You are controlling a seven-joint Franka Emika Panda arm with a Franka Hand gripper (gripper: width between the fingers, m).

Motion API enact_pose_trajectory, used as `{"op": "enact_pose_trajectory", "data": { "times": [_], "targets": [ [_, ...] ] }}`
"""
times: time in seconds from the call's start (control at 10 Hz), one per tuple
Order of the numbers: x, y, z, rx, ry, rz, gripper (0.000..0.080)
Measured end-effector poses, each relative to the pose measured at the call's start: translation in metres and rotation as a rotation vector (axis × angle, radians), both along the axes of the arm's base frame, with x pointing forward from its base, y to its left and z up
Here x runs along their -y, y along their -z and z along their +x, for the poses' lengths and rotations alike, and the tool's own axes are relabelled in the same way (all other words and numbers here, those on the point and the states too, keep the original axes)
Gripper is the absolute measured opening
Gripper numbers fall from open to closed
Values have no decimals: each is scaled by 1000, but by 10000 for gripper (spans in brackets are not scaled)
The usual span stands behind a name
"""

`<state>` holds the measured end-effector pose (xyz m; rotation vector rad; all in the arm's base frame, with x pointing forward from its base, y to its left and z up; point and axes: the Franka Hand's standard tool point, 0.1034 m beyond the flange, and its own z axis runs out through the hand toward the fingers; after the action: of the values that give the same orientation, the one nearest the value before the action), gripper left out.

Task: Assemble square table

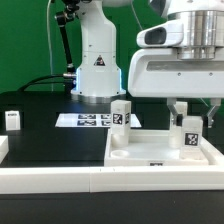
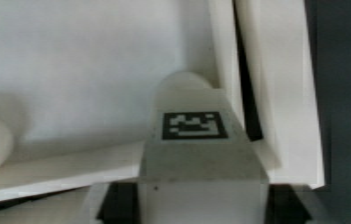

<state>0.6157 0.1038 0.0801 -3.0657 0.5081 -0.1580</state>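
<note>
Exterior view: large white plastic square tabletop slab with raised rim (image 1: 160, 152) lies flat on the black bench (image 1: 45, 128), toward the exterior view's right, against the long white rail (image 1: 60, 178) along the near edge. A tag shows on its near edge.

One small white tagged leg (image 1: 122, 114) stands upright at the slab's far edge, near the middle of the frame. A second small white tagged leg (image 1: 188, 135) stands upright over the slab's right part, with the claw (image 1: 191, 110) directly above it, fingers down on either side of its top. Wrist view: the same leg (image 2: 197, 140) sits between the two dark fingers (image 2: 111, 203), tag facing the camera; claw is pinching this leg.

A third small tagged white piece (image 1: 13, 120) sits well apart at the exterior view's left. The marker board (image 1: 88, 119) lies flat before the robot base (image 1: 97, 70).
</note>
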Motion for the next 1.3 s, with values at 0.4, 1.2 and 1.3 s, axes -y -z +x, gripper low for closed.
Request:
{"op": "enact_pose_trajectory", "data": {
  "times": [0.4,1.2,1.3],
  "targets": [
    [21,0,-4,0,368,8,294],
    [9,-20,-22,-40,238,-20,646],
    [17,-26,-28,-44,173,-18,646]
  ]
}}
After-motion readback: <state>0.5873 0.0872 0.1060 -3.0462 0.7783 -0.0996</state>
